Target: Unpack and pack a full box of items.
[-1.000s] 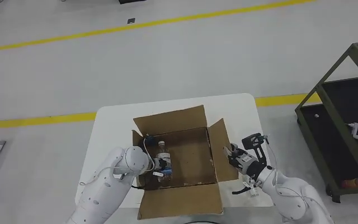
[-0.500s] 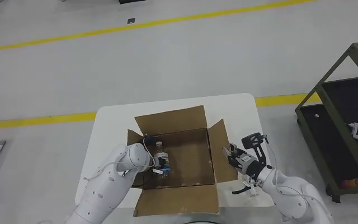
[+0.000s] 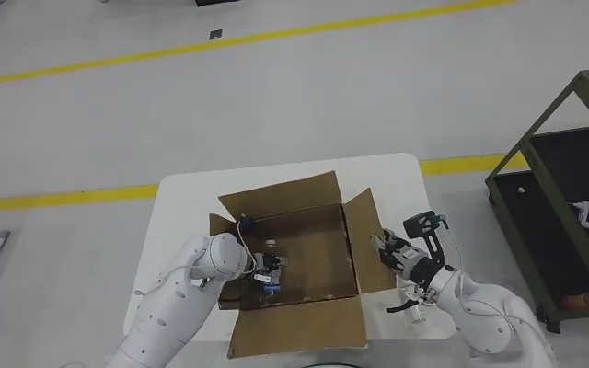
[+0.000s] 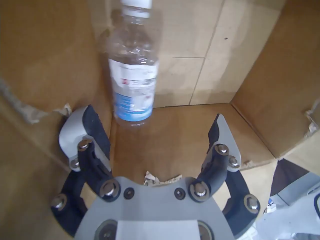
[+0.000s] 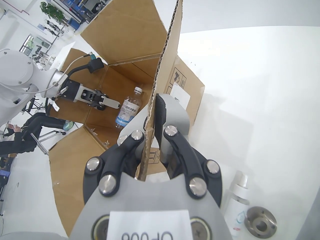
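Hovering inside box on white table, L gripper has jaws wide apart, nothing held; water bottle is just ahead of it by box's left wall, cap pointing away. R gripper is clamped on right flap.

top: overhead, far | left wrist: close inside box | right wrist: beside box | shared: bottle
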Tool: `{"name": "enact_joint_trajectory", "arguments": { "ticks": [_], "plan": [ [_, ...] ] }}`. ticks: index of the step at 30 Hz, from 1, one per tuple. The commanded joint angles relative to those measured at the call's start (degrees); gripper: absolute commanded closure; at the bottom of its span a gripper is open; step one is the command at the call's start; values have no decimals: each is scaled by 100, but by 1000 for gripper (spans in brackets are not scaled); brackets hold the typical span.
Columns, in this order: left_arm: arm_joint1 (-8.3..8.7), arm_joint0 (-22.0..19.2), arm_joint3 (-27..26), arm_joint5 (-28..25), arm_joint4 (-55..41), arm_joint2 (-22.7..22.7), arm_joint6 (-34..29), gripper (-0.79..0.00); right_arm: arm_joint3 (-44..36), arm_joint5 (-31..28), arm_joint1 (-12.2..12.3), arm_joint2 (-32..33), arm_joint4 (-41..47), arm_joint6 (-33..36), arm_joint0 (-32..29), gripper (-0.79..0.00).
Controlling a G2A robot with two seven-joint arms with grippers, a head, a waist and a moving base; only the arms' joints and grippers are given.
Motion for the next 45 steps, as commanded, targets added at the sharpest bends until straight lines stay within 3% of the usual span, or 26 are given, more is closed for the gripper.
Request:
{"name": "enact_joint_trajectory", "arguments": {
  "ticks": [1, 2, 3, 4, 6, 7, 13, 21, 25, 28, 31, 32, 33, 35, 45],
  "plan": [
    [36, 54, -231, -212, 202, 11, -21, -785, 82, 2, 7, -12, -18, 17, 45, 0],
    [53, 78, -374, -315, 308, 25, -47, -785, 130, 10, 11, -22, -24, 29, 64, 0],
    [69, 117, -492, -382, 354, 14, -81, -785, 168, 25, 14, -31, -33, 36, 86, -49],
    [83, 150, -623, -424, 395, -5, -106, -785, 209, 50, 16, -37, -32, 34, 103, -246],
    [114, 222, -858, -507, 530, -25, -163, -785, 278, 80, 21, -48, -48, 22, 146, -397],
    [129, 256, -970, -563, 598, -23, -223, -785, 312, 97, 25, -47, -74, 20, 167, -785],
    [207, 472, -1580, -832, 733, -186, -339, -785, 384, 113, 48, 61, -169, -165, 225, -785],
    [323, 951, -2358, -1438, 1297, -533, 445, -785, 190, 274, 104, 765, -419, -589, -78, -785],
    [377, 1189, -2656, -1719, 1305, -788, 587, -785, 31, 336, 169, 1231, -1047, -321, -335, -785],
    [436, 1331, -2859, -2249, 1466, -891, 516, -785, -64, 269, 213, 1460, -1400, 70, -502, -785],
    [478, 1470, -2989, -2546, 1576, -960, 418, -785, -85, 17, 261, 1559, -1689, 556, -594, -677],
    [487, 1505, -3007, -2590, 1600, -985, 400, -785, -60, -56, 274, 1573, -1747, 670, -606, -376],
    [494, 1536, -2998, -2595, 1591, -998, 344, -785, -30, -86, 282, 1574, -1770, 770, -609, -308],
    [493, 1543, -2965, -2598, 1494, -985, 309, -785, -16, -231, 306, 1515, -1997, 1006, -638, 0],
    [493, 1543, -2965, -2598, 1494, -985, 309, -785, 47, -250, 312, 1370, -2173, 928, -660, 0]
  ]
}}
